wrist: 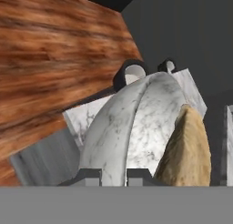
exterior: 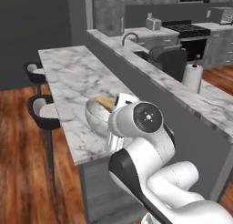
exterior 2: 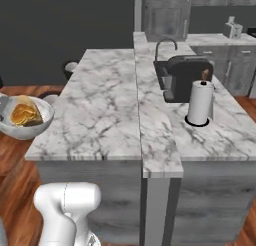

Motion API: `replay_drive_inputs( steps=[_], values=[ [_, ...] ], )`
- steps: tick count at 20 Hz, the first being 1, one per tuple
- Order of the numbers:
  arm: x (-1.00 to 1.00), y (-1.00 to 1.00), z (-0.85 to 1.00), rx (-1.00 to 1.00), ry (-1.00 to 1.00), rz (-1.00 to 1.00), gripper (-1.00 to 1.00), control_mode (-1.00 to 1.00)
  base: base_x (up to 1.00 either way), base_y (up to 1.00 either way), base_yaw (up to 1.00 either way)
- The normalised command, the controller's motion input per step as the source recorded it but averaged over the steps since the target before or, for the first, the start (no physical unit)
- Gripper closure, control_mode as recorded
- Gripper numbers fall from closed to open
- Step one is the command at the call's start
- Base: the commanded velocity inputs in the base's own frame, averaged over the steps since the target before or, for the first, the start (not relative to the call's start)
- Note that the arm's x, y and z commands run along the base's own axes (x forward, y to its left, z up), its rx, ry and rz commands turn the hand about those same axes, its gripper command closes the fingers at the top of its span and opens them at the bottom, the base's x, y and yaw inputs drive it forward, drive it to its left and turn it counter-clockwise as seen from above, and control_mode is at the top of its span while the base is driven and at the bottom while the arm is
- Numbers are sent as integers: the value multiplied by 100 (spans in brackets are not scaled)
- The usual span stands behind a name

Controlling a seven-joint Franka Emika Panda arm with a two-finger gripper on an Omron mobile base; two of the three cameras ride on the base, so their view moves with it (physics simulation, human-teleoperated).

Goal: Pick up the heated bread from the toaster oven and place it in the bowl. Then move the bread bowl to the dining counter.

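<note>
- Marble dining counter [exterior 2: 100, 100] is lying at twelve o'clock.
- We are pinching the bowl [exterior 2: 30, 127] rim; gripper [wrist: 113, 175] nearly closed.
- Tilting risks spilling the heated bread [exterior 2: 25, 115].

Marbled stone bowl [exterior 2: 42, 124], veined marble counter [exterior 2: 100, 110], wood floor [exterior: 22, 173]
</note>
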Motion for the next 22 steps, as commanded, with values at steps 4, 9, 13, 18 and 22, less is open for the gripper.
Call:
replay_drive_inputs(
  steps=[4,9,13,18,22],
  values=[
    [0,0,0,0,0,0,100,100,45,36,4],
    [0,0,0,0,0,0,100,100,64,2,0],
    [93,-9,-13,0,0,0,100,-100,0,0,0],
    [100,-15,-42,-2,3,0,100,-100,0,0,0],
    [100,-18,-52,-5,4,0,100,-100,0,0,0]
  ],
)
